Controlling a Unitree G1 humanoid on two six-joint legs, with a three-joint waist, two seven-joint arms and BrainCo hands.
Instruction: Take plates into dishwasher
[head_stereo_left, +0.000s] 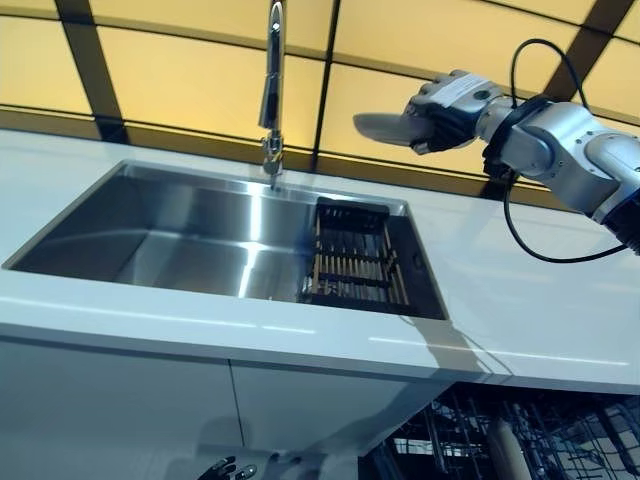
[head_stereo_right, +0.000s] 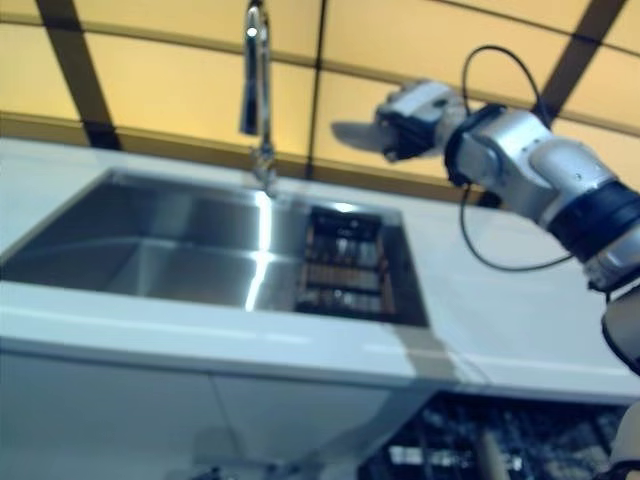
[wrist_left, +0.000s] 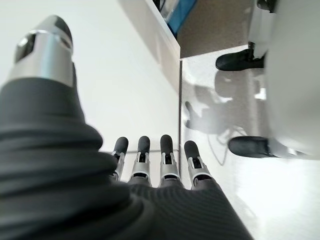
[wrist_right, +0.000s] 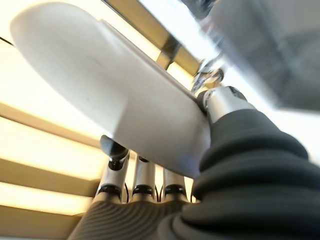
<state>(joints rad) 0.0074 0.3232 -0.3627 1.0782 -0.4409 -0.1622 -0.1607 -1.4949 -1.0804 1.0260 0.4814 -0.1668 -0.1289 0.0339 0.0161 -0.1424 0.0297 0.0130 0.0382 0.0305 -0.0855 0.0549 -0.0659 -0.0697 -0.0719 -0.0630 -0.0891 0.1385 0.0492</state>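
White plate (wrist_right: 115, 95) pinched in right hand (head_stereo_left: 447, 108), raised above sink (head_stereo_left: 190, 240), left hand (wrist_left: 150, 165) relaxed.

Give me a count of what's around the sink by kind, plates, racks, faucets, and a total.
Plate, held in the right hand: 1
Dark rack in the sink: 1
Faucet: 1
Dishwasher rack below the counter: 1
Plate in the dishwasher rack: 1
Total: 5

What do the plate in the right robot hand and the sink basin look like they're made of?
The plate, pinched in the right robot hand, looks like white glazed ceramic or possibly melamine: smooth, opaque, softly shiny. The sink looks like brushed stainless steel, grey with streaked reflections under the faucet.
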